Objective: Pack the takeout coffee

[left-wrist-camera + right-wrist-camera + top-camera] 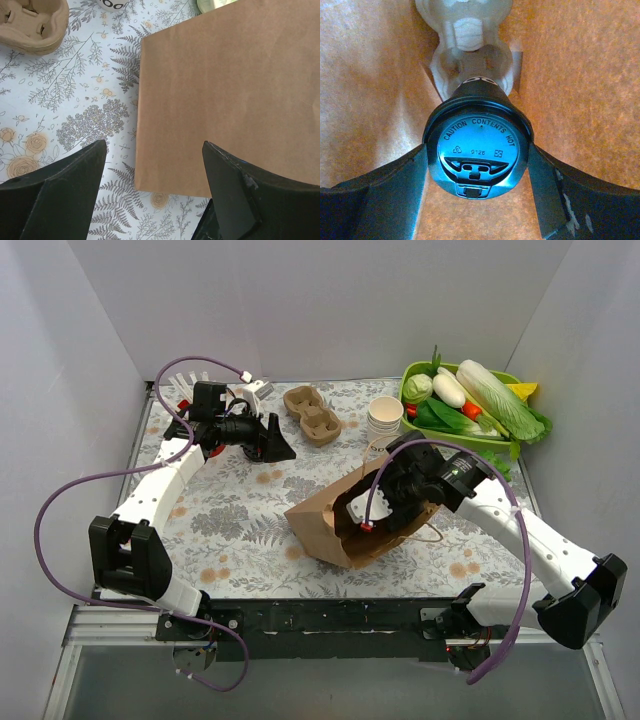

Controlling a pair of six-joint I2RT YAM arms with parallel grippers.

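The right gripper (476,146) reaches into the paper bag (318,522), jaws wide on either side of the cup (479,165). Whether they press it or merely flank it, I cannot tell. The bag lies on its side near the middle of the table. Inside it, the cup sits in a pulp carrier (470,30). Its paper wall probably dents easily and the black lid (480,132) looks slick, so the best hold is a gentle one under the rim. The left gripper (155,160) hangs open, empty.
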